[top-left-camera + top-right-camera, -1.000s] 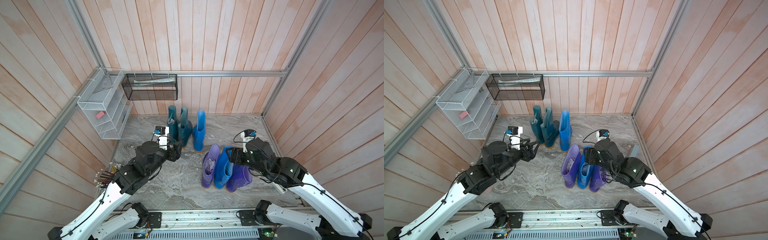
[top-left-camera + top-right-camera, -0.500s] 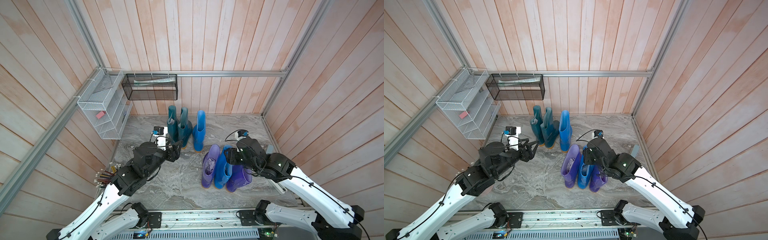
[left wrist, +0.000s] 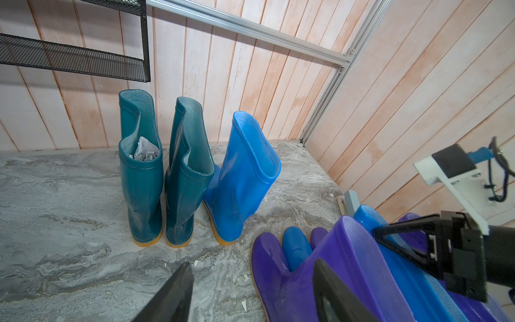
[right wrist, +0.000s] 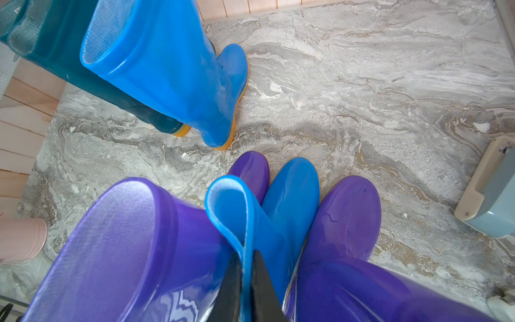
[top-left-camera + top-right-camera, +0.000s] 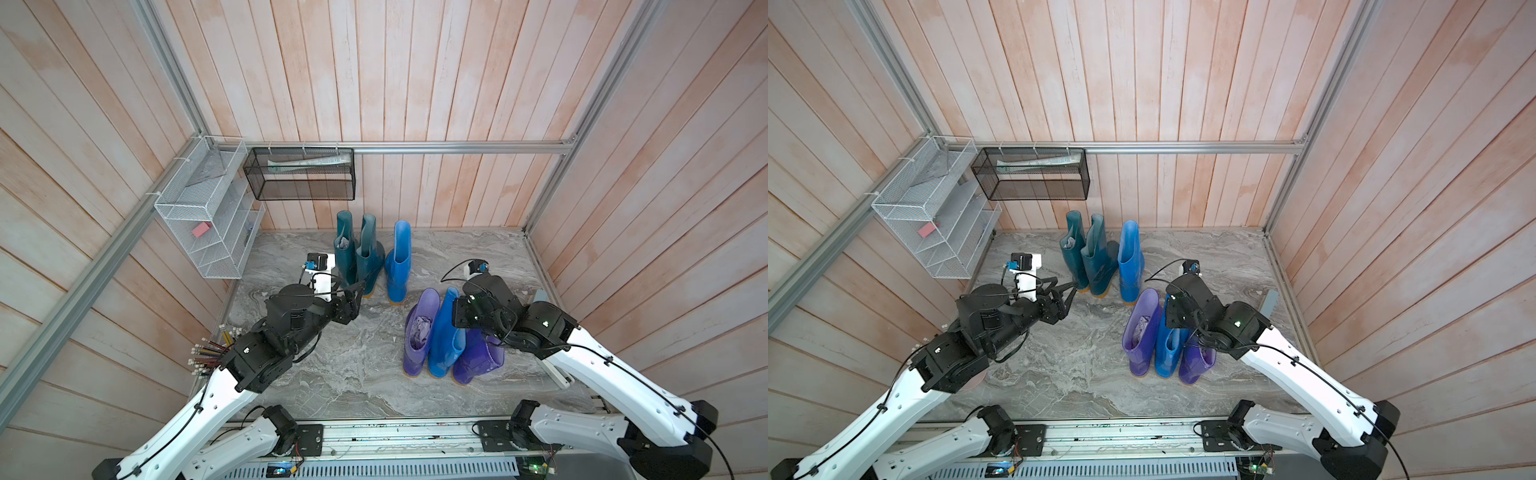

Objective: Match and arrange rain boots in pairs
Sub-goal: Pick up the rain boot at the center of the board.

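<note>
The right tool [image 4: 245, 262] pinches the rim of the blue boot [image 4: 289, 195] wedged between 2 purple boots [image 4: 117, 251], likely to free it for the other blue boot [image 5: 397, 266], mid-frame in a top view. The left tool [image 3: 250, 271] hovers spread, empty.

Outer purple boot [image 5: 478, 360] half behind the right arm [image 5: 544, 328], its top partly seen.

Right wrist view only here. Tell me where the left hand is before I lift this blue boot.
Observer: The left hand is open and empty, in front of the teal pair, apart from the blue boot you grip.
Operator: Now report what's inside the purple boot toward the left arm.
Observer: It holds grey paper stuffing, seen in both top views.
</note>
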`<control>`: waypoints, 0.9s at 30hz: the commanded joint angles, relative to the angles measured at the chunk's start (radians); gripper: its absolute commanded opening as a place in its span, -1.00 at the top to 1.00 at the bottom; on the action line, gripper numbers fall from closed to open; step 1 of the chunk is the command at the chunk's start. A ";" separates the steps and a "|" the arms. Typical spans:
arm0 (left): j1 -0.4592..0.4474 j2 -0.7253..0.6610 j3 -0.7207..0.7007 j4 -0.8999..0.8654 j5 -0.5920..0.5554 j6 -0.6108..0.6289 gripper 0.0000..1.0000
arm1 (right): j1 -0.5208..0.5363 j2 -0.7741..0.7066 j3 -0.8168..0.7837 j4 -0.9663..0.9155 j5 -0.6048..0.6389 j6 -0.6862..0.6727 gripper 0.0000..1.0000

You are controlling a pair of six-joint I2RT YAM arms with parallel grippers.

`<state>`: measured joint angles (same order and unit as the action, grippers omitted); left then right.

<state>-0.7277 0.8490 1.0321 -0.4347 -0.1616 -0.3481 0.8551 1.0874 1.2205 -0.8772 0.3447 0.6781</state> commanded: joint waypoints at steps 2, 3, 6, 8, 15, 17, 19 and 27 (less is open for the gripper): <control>-0.003 -0.007 0.022 -0.022 0.004 0.013 -0.38 | -0.003 0.001 0.064 0.005 0.037 -0.038 0.91; -0.003 -0.008 0.023 -0.025 0.004 0.013 -0.38 | -0.008 0.002 0.075 0.007 0.035 -0.049 0.92; -0.003 -0.008 0.028 -0.029 0.000 0.016 -0.38 | -0.036 0.001 0.107 0.017 0.022 -0.083 0.95; -0.003 -0.009 0.030 -0.032 -0.005 0.016 -0.38 | -0.056 0.003 0.124 0.026 0.005 -0.107 0.95; -0.003 -0.007 0.037 -0.030 -0.010 0.014 -0.39 | -0.132 0.025 0.179 0.047 -0.045 -0.197 0.96; -0.003 -0.007 0.037 -0.031 -0.009 0.012 -0.39 | -0.163 0.035 0.197 0.052 -0.063 -0.226 0.96; -0.003 -0.005 0.037 -0.031 -0.009 0.010 -0.39 | -0.200 0.045 0.216 0.064 -0.086 -0.261 0.96; -0.003 -0.001 0.038 -0.032 -0.014 0.001 -0.39 | -0.347 0.115 0.304 0.113 -0.203 -0.393 0.96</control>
<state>-0.7277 0.8490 1.0378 -0.4568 -0.1650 -0.3450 0.5354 1.1954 1.4536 -0.8783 0.1852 0.3614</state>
